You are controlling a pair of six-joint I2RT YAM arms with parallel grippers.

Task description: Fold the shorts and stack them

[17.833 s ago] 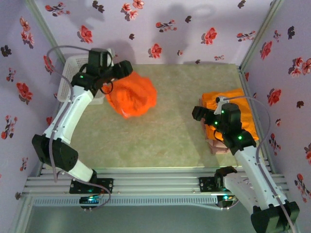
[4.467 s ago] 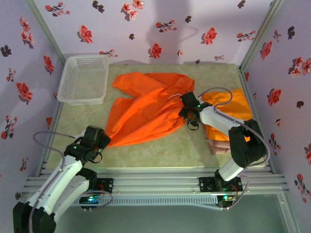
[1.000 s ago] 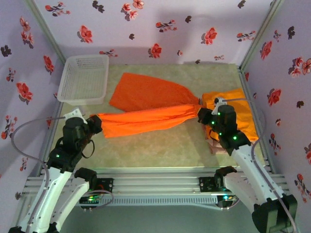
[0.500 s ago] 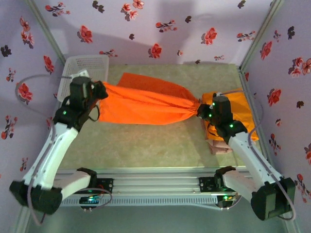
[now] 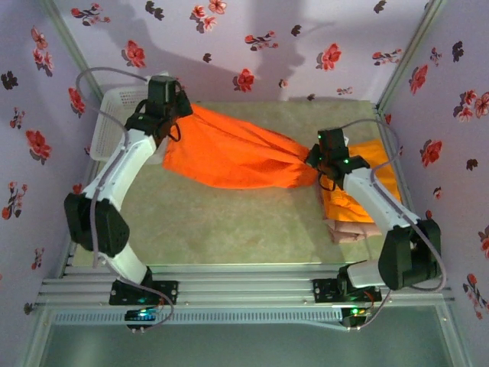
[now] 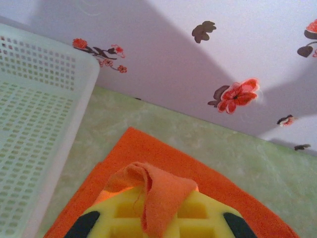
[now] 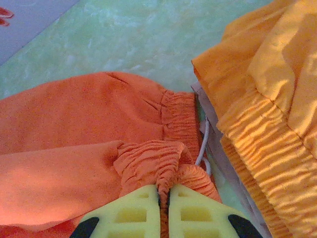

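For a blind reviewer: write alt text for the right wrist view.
The right gripper is shut on orange shorts at their bunched waistband; they spread toward the image's left over the green table. A folded orange pair lies at the image's right, a white drawstring between them.

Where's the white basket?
In the top view, the white basket sits in the far left corner of the table, beside the left gripper holding the stretched orange shorts.

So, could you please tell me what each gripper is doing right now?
Left gripper: shut on the stretched orange shorts.
Right gripper: shut on the same shorts.
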